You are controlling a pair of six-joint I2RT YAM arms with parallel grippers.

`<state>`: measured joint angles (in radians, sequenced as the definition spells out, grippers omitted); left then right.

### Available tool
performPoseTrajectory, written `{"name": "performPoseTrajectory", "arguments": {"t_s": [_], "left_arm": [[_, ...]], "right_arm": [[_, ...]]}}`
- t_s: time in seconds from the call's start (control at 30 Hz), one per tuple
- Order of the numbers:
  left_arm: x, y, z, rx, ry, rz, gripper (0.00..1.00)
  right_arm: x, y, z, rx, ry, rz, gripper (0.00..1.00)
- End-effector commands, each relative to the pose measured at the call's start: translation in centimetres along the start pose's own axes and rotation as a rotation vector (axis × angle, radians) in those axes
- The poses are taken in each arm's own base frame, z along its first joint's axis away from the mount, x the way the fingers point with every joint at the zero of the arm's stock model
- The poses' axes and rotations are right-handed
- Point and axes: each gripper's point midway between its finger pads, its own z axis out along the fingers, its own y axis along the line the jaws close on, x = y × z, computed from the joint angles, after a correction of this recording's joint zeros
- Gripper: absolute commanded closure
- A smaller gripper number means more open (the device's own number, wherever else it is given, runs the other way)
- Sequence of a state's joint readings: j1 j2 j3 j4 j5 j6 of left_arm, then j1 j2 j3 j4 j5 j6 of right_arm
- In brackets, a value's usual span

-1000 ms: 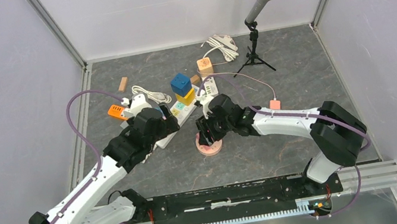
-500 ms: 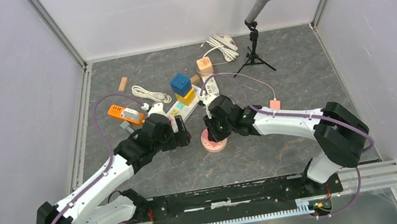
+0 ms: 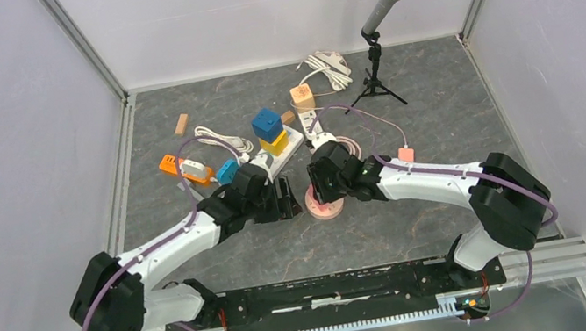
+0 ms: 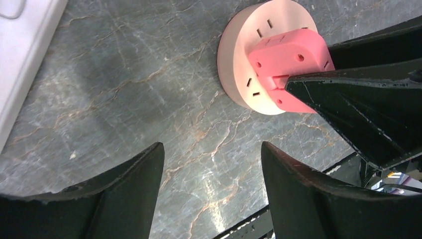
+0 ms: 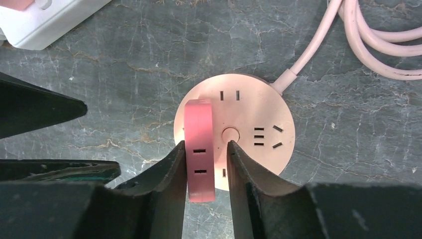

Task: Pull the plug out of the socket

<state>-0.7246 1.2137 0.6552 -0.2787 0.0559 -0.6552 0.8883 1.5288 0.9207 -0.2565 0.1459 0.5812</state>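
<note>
The right gripper (image 5: 206,149) pinches the pink plug (image 5: 198,124) between its jaws, ready to pull. The left gripper (image 4: 211,149) is spread wide, with the round socket (image 4: 236,55) just ahead of it, maybe to hold it down.

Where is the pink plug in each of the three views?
Top external: near centre, mostly hidden under the right gripper.
Left wrist: upper right, the plug stands on the round socket.
Right wrist: lower centre, the plug clamped in the right gripper.
Shared landmark: the round socket.
</note>
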Motion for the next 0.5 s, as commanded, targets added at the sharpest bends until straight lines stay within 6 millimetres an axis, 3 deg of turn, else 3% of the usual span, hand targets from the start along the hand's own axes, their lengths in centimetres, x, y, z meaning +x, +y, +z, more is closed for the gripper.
{"name": "performPoseTrajectory", "arguments": {"t_s": [0.0,0.17,0.3,0.47], "left_arm": [[-1.5,-2.3,1.1,0.072,-0.05,0.012,0.25],[-0.6,-2.8,3.0,0.088,0.001,0.01,0.31],[-0.3,-2.7,4.1,0.072,0.027,0.001,0.38],[-0.4,-2.8,4.8,0.075,0.029,-0.012,0.4]], "right_arm": [[-2.4,0.3,-0.3,0.005,-0.07,0.031,0.63],[-2.2,0.4,-0.1,-0.005,-0.059,0.017,0.79],[-2.6,0.3,-0.3,-0.005,-0.068,0.021,0.87],[-3.0,0.2,-0.2,-0.016,-0.078,0.035,0.95]]}}
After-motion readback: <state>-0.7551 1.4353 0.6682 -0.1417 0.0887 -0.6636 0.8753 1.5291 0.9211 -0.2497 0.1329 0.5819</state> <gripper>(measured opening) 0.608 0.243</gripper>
